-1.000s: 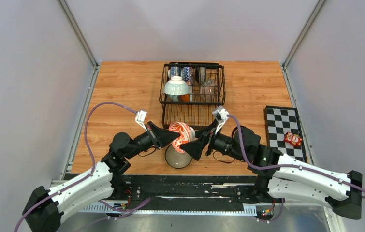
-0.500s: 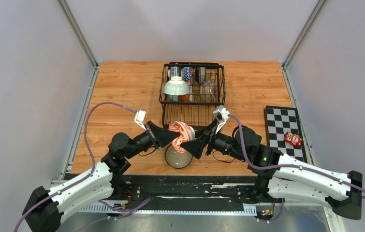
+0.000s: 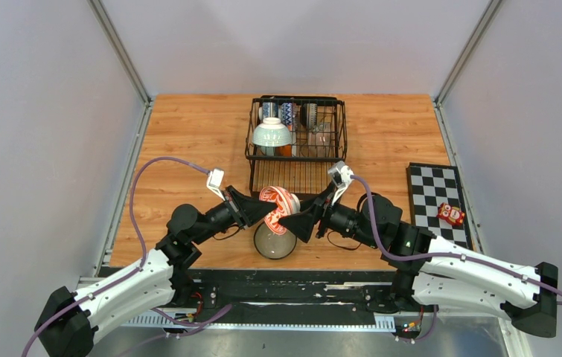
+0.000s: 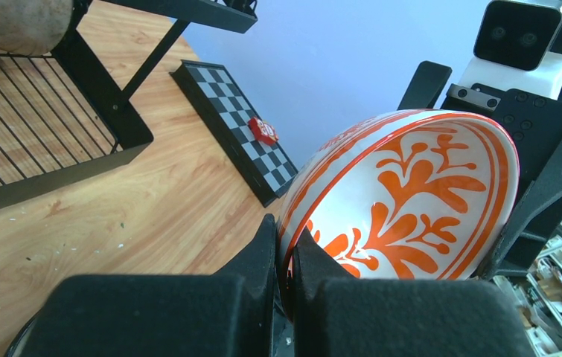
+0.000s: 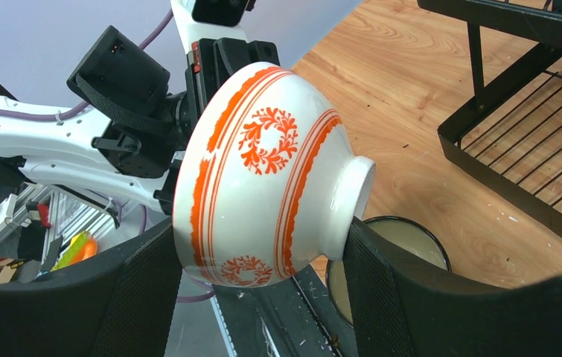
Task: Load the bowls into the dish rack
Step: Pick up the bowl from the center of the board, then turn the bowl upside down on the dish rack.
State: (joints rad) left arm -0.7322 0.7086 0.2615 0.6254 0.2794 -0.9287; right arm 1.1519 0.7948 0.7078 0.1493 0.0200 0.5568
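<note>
Above a pale bowl on the desk, the left tool is clamped on the orange-patterned bowl's rim. The right tool straddles its body, fingers apart — contact unclear. Beyond, the dish rack holds other bowls.

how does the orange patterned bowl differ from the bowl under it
The orange patterned bowl is white with orange motifs; the bowl under it is cream inside with a dark rim. The patterned one is held tipped sideways in the air; the other stands upright on the table. Both are round, outside the rack.
</note>
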